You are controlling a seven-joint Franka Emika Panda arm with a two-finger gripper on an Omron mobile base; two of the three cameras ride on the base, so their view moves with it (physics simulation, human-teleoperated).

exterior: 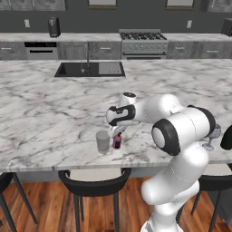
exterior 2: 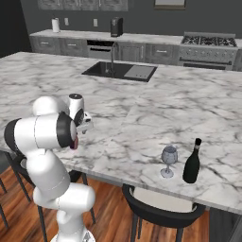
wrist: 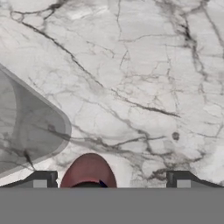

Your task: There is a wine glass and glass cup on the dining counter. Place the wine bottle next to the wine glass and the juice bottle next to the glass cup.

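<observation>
Left base view: glass cup (exterior: 103,141) and juice bottle (exterior: 117,141) stand side by side near the dining counter (exterior: 45,113) edge, stools (exterior: 93,186) below. My arm reaches forward, gripper (wrist: 111,179) just over the bottle's dark cap, jaws wide, gripping nothing. Wine glass (exterior 2: 168,160) beside wine bottle (exterior 2: 192,162), well off right, half hidden by my elbow.

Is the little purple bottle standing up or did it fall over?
Standing up. The juice bottle rests upright on the dining counter beside the glass cup, its dark cap on top.
</observation>
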